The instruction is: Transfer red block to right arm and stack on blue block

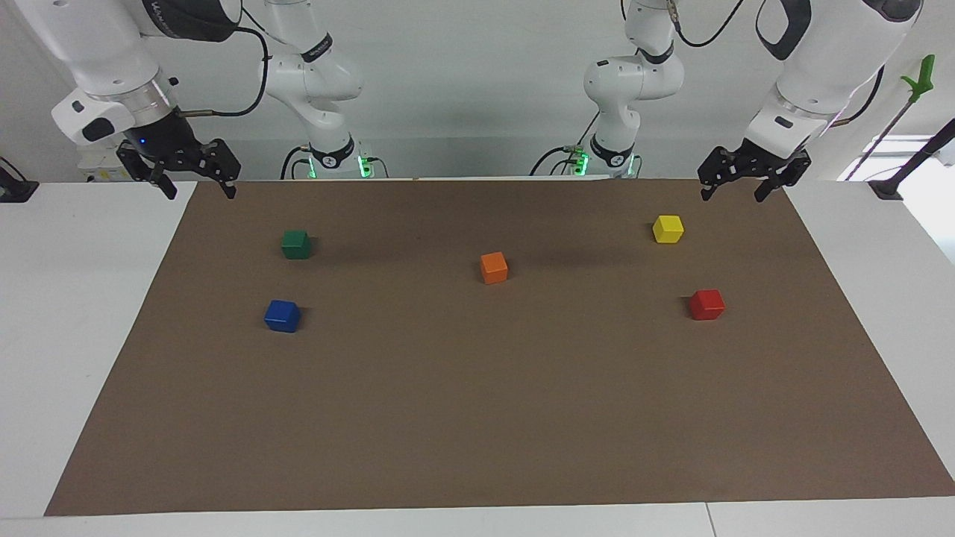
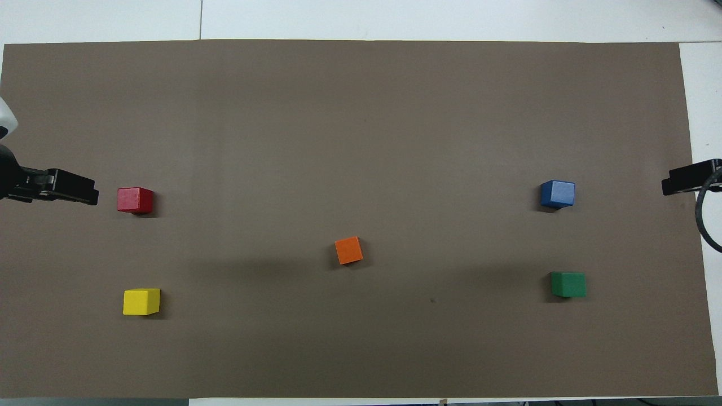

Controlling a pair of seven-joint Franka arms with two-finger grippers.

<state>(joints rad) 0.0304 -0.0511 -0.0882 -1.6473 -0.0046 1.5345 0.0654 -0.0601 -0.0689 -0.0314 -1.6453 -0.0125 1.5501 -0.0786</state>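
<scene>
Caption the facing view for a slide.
Both open grippers, left and right, wait raised; red block and blue block sit apart, untouched.

You worked in a robotics lab: two white multi-jointed arms [image 1: 321, 82] stood bolted at a plain white table [image 1: 82, 298] before a bare white wall, cables trailing from their bases, with a brown paper mat [image 1: 477, 403] spread as test surface.

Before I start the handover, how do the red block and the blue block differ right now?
The red block is bright red; the blue block is deep blue. Red lies toward the left arm's end of the table, blue toward the right arm's end. Both are same-sized cubes resting flat on the brown mat, untouched.
</scene>
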